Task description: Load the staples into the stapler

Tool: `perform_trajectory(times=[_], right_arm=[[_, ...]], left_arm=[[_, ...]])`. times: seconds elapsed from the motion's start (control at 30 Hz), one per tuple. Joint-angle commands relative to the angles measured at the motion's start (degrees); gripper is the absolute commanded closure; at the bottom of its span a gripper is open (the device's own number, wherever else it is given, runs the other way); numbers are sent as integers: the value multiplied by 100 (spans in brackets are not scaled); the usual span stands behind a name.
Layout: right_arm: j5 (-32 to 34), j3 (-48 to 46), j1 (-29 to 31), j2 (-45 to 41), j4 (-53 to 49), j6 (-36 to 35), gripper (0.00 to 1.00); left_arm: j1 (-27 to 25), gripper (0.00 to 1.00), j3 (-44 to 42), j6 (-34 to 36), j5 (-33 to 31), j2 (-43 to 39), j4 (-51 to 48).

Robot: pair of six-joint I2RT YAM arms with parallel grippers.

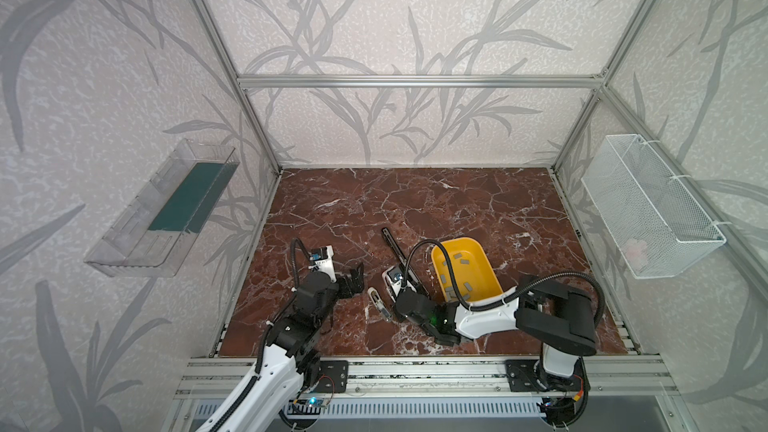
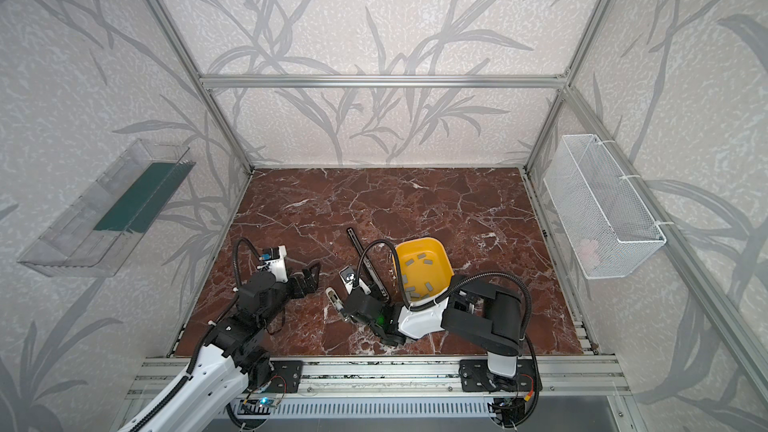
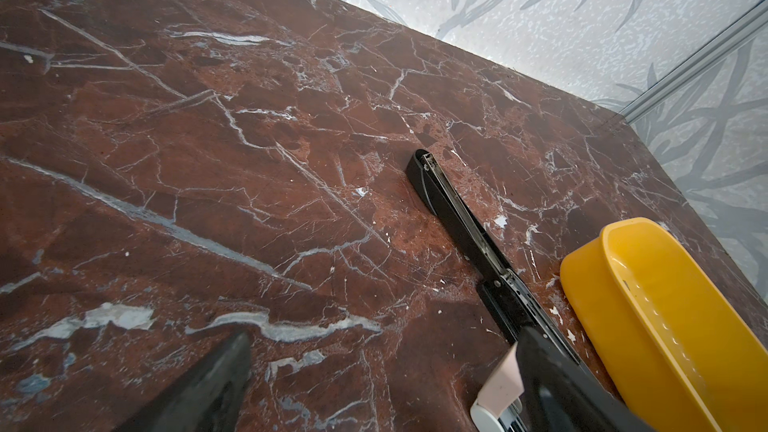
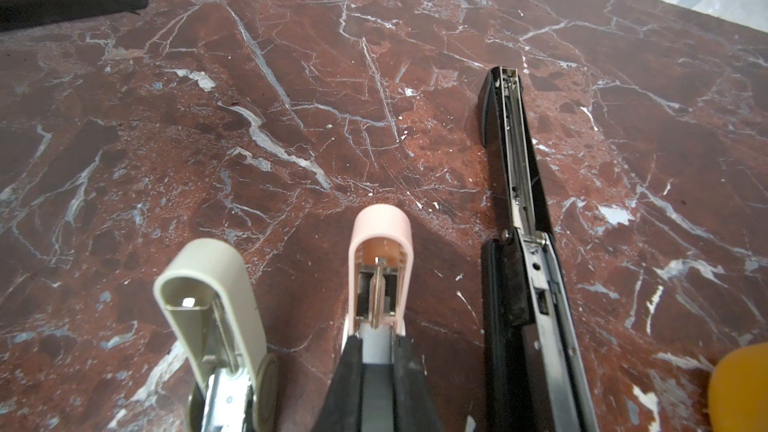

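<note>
We note the staples (image 1: 463, 261): small flat grey strips, loose in the yellow bin (image 1: 482, 268) near the right gripper (image 4: 376, 342), whose jaws clamp the pink stapler (image 4: 380, 234). Well apart, the left gripper (image 1: 355, 278) gapes wide, empty.

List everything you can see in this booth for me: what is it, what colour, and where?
table: one, red-brown marble pattern, floor of the booth
black stapler: one, black, folded open flat, mid-table
pink stapler: one, pale pink, opened, left of the black one
beige stapler: one, beige, opened, left of the pink one
bin: one, yellow, right of the black stapler
staples: about eight strips visible, grey, inside the bin
shelf: one, clear plastic, left wall
flat item: one, dark green, in the shelf
basket: one, white mesh, right wall
pale object: one, pinkish, in the basket, unclear
left gripper: black, jaws open, left of the staplers
right gripper: black, jaws closed, at the pink stapler
</note>
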Motion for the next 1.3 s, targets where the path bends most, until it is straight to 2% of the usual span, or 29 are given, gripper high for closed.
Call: perform_trajectory(times=[0.0,0.53,0.87,1.27], right_arm=[[15,146,39,111,-1,53,90],[-42,150,41,134,-8,85,90],[201,-30,177,-134,168,-85,91],[217,51,182,12,90,35,90]], left_arm=[[-34,1,28,38,-51,7,120],[-33,1,27,34,-47,3,107],[-46,1,32,32,-55,2,110],[-45,1,29,30,-63,3,106]])
